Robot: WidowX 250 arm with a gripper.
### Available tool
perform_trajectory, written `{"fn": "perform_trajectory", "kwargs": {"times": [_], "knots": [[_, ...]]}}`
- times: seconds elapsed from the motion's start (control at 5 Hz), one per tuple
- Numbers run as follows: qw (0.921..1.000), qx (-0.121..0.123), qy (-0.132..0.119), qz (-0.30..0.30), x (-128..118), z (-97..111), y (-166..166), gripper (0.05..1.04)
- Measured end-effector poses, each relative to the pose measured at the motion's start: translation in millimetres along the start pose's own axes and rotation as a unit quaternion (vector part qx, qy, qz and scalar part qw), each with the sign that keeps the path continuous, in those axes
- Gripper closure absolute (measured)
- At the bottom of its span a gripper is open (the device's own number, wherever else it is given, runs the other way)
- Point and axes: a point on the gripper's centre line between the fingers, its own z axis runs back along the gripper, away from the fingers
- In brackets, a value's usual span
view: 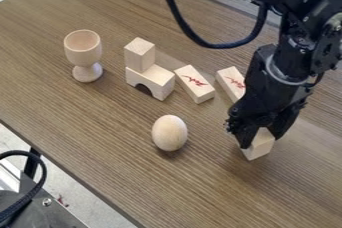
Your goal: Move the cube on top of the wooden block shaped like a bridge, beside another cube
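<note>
Black cable [44,173] curves at the lower left. Farther off, over the desk [93,132], the hand [261,137] clasps a wooden cube [259,147], well apart from the bridge-shaped block [157,80] bearing another cube [139,55].

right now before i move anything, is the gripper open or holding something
Gripper: closed on the wooden cube, a finger at either side.
</note>
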Motion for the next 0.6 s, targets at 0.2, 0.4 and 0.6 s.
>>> {"fn": "perform_trajectory", "kwargs": {"times": [0.2, 0.4, 0.6], "knots": [[1.0, 0.006, 0.0, 0.004, 1.8, 1.5, 2.1, 0.528], [0.9998, -0.013, -0.002, 0.016, 6.5, 21.2, 2.0, 0.528], [0.9971, -0.048, -0.008, 0.058, 24.8, 52.4, 1.8, 0.528]]}}
